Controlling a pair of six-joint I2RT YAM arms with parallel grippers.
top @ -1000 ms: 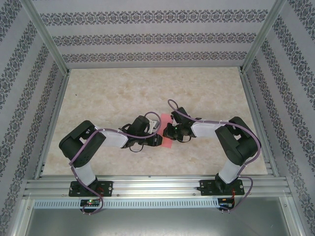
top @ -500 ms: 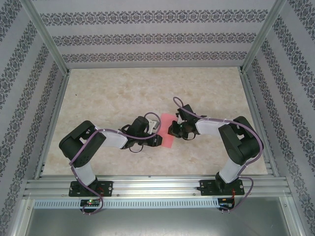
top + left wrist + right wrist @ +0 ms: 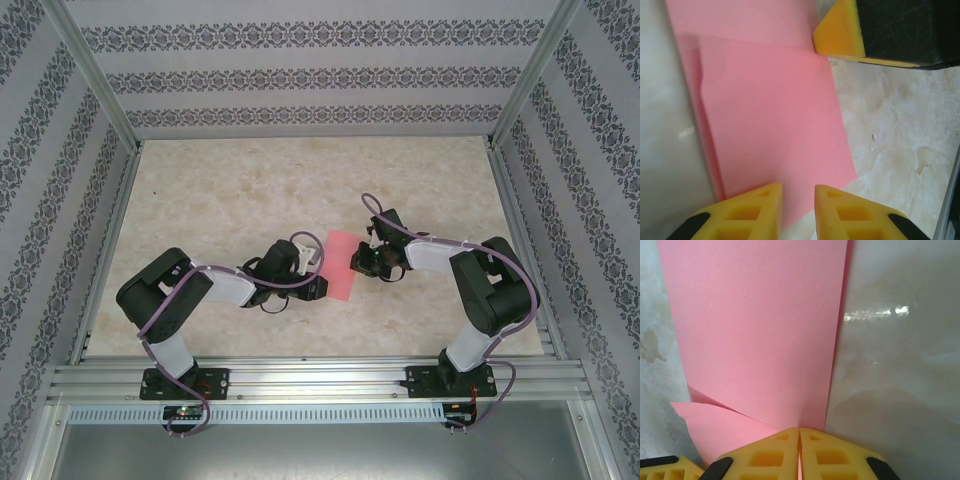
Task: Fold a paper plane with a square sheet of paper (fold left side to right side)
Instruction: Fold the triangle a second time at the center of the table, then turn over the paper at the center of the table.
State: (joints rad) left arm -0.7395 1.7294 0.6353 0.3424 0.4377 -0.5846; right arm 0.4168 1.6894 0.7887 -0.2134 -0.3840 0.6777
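The marbled beige worktop (image 3: 250,190) looks smooth and faintly glossy, so anything thin will skate on it. Near its middle lies the paper (image 3: 340,266): salmon-pink, matte, doubled over into a narrow oblong. Its layers sit a little out of line along one long side, and a small pointed flap shows at one corner. It looks feather-light, limp and quick to crease or tear. I would pin it flat with one tip and lift a loose edge or corner, never the middle. The left pincer (image 3: 798,192) hangs over one edge, tips a little apart. The right pincer (image 3: 799,432) is pressed together at the opposite edge; whether paper is caught there I cannot tell.
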